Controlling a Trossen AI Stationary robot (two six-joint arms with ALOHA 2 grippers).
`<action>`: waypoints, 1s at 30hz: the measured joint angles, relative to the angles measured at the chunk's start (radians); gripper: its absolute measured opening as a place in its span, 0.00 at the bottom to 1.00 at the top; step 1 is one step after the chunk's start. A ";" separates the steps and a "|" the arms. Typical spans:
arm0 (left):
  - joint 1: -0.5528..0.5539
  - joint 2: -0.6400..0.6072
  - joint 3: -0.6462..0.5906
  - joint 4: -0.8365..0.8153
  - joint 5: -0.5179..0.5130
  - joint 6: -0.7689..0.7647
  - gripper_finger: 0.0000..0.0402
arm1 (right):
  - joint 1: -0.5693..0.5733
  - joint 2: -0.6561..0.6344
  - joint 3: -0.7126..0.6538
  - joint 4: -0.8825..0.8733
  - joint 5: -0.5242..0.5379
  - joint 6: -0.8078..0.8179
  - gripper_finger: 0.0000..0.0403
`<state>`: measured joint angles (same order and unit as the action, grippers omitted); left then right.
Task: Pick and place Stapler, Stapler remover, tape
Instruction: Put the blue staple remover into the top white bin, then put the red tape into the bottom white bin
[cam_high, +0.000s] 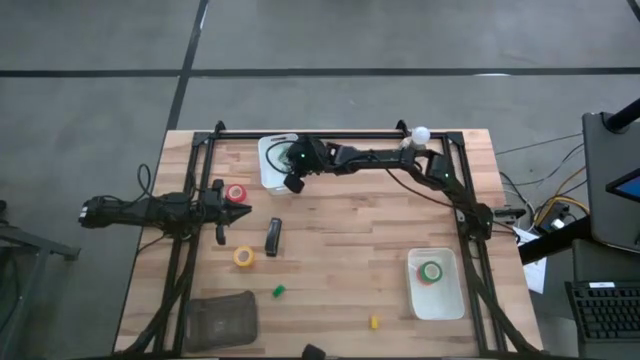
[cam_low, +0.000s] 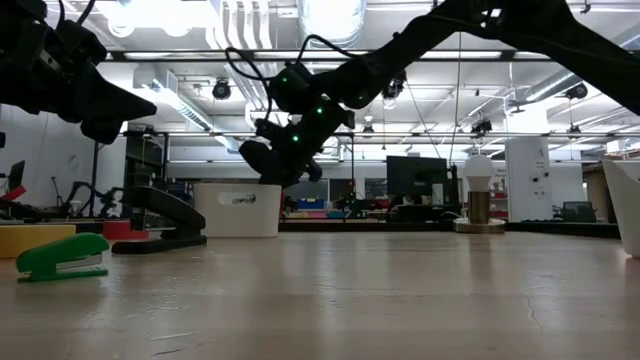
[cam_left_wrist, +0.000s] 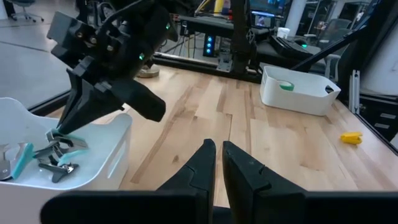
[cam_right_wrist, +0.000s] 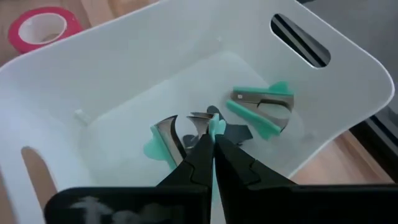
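Bright overhead ceiling lights (cam_low: 330, 15) glare in low view; arms backlit, dark; foreground tabletop (cam_low: 400, 300) blurred.

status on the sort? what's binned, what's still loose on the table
Done: teal staple removers lie in the far white bin; green tape in the near bin. In hand: right gripper, shut, over the far bin. Left: black stapler, red tape, yellow tape.

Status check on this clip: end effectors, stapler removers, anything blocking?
Right end effector shut, over far white bin. Left end effector shut, idle at table's left. Two teal stapler removers in bin. Nothing blocking.
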<state>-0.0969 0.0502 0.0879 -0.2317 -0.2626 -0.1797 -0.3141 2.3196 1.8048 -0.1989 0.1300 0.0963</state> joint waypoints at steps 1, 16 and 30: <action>0.000 0.000 0.000 0.000 0.000 0.000 0.08 | 0.000 0.000 0.001 -0.006 0.001 0.002 0.02; 0.000 0.000 0.000 0.000 0.000 0.000 0.08 | 0.013 -0.046 0.002 -0.057 -0.043 -0.031 0.25; 0.000 0.001 0.000 0.004 0.000 0.000 0.08 | 0.231 -0.325 -0.079 -0.476 -0.056 -0.087 0.25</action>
<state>-0.0970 0.0512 0.0879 -0.2279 -0.2630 -0.1798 -0.0831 1.9943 1.7258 -0.6752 0.0744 0.0092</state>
